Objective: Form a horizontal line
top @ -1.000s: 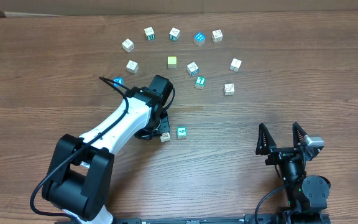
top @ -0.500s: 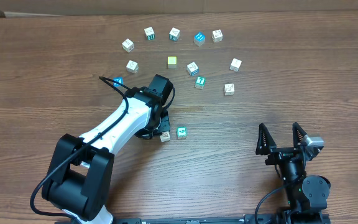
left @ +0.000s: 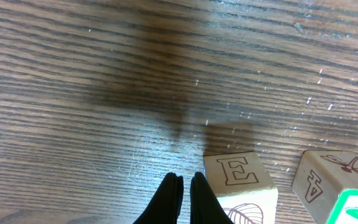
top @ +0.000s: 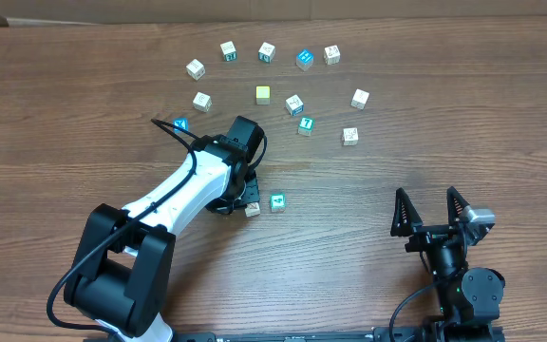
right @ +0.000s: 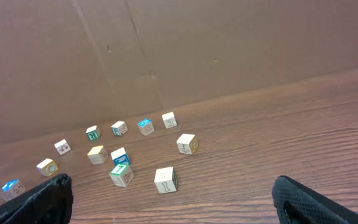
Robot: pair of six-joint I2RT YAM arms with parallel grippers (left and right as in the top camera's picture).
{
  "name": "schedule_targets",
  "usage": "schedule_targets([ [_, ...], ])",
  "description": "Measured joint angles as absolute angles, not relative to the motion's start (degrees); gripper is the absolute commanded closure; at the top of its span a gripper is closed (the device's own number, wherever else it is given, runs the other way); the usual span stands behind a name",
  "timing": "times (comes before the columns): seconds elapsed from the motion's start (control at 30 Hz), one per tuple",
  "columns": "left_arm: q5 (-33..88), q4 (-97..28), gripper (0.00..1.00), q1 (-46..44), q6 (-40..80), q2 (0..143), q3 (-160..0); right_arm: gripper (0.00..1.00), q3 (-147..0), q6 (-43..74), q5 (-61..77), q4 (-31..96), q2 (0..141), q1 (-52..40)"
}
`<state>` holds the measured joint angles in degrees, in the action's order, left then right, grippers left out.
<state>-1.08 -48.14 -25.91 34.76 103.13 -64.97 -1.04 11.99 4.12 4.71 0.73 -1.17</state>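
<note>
The left gripper (left: 184, 182) is being held low over the worktop (left: 73, 93). Its 2 fingers (left: 170, 193) are being pressed together, with nothing between them. They are being kept just beside the E block (left: 238, 177), on its left in the wrist view; whether they are touching it cannot be told.

The teal-topped block (top: 276, 200) is being shown just beside the E block, on the other side from the fingers. These 2 blocks are being seen near the middle of the worktop, and look like the start of the line. Many more blocks, like the yellow block (top: 263, 94), are being seen scattered on the far part of the worktop, well apart from each other.

The right gripper (top: 425, 195) is being parked near the front edge, with its fingers spread wide and nothing in them.

The blocks are being judged to be small, hard and light, probably wood. They are likely not being broken by a firm squeeze. Their sides look smooth, so they may be slid or turned by a small bump. A block is probably best being taken by 2 flat sides facing away from each other, near the middle and not at the corners.
</note>
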Motion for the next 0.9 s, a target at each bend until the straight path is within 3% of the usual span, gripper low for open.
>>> schedule_targets([
  [0.9, -0.25, -45.10, 0.95, -25.91, 34.76, 103.15, -62.54, 0.00, -1.04, 11.99, 4.10, 4.73, 0.73, -1.17],
])
